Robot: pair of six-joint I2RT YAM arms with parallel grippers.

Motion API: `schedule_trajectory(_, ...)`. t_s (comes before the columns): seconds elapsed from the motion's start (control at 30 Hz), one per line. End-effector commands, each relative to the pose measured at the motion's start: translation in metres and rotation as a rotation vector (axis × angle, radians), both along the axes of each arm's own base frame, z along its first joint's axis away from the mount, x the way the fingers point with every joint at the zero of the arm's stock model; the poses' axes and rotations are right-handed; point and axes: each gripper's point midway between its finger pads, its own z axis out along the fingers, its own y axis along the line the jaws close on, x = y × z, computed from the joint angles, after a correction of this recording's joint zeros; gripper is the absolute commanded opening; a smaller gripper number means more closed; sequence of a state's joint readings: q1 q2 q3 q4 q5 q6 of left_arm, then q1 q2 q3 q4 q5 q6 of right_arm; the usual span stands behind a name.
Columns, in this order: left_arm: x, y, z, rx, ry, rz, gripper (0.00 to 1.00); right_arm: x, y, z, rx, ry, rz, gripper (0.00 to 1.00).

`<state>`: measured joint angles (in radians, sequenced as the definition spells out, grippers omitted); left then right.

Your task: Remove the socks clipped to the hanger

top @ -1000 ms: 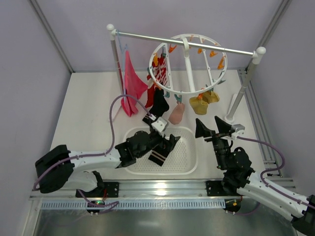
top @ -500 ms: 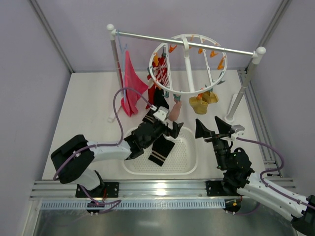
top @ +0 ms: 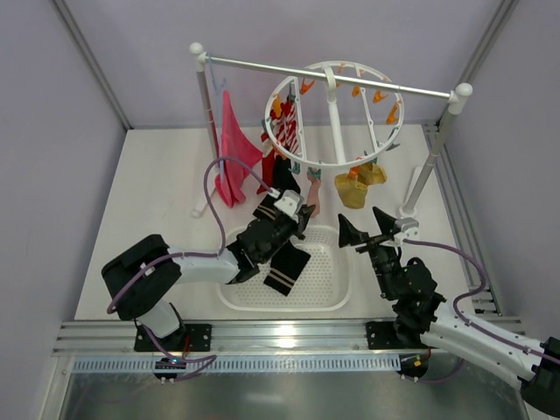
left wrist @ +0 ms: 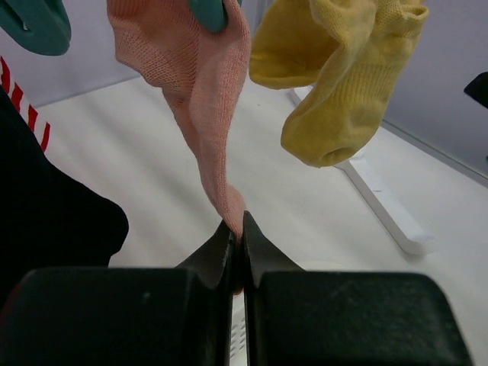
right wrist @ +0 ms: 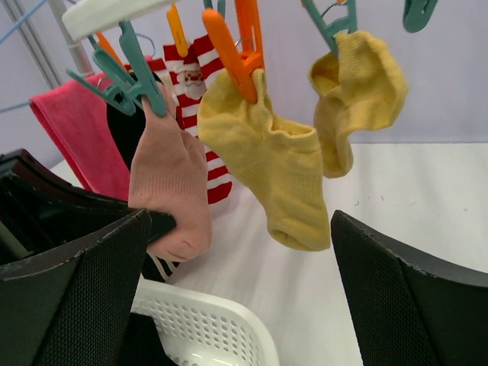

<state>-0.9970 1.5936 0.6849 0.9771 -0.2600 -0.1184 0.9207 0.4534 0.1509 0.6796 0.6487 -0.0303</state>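
The white ring hanger (top: 290, 87) hangs from the rail with socks clipped under it. My left gripper (top: 305, 210) is shut on the lower tip of the pale pink sock (left wrist: 206, 99), which a teal clip (left wrist: 210, 11) still holds at the top. Beside it hang two mustard yellow socks (right wrist: 267, 160) (right wrist: 362, 84), a red-and-white striped sock (right wrist: 191, 69) and a black sock (top: 282, 175). My right gripper (top: 366, 226) stands open just below the nearer yellow sock, touching nothing. A black sock with white stripes (top: 287, 269) lies in the basket.
The white perforated basket (top: 337, 289) sits on the table under the hanger. A magenta cloth (top: 234, 149) hangs at the left of the metal rail (top: 262, 67). The rack's right post and foot (top: 411, 208) stand close behind my right gripper.
My left gripper moved level, still open, and then shut on the pink sock's tip. My right gripper edged left toward the yellow socks, still open.
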Motion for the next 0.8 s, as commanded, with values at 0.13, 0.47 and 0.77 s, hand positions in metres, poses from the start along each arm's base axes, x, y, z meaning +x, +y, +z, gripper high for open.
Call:
schedule_trajectory(0.13, -0.008, 0.012, 0.026, -0.138, -0.103, 0.001, 0.00, 0.003, 0.028, 0.031, -0.042, -0.025, 0.086, 1.00)
schedule_trajectory(0.47, -0.012, 0.012, 0.016, -0.138, -0.102, -0.016, 0.00, -0.002, 0.071, 0.070, -0.108, -0.015, 0.221, 0.99)
schedule_trajectory(0.77, -0.010, 0.016, 0.013, -0.118, -0.107, 0.003, 0.00, 0.031, 0.118, 0.072, -0.264, 0.132, 0.186, 1.00)
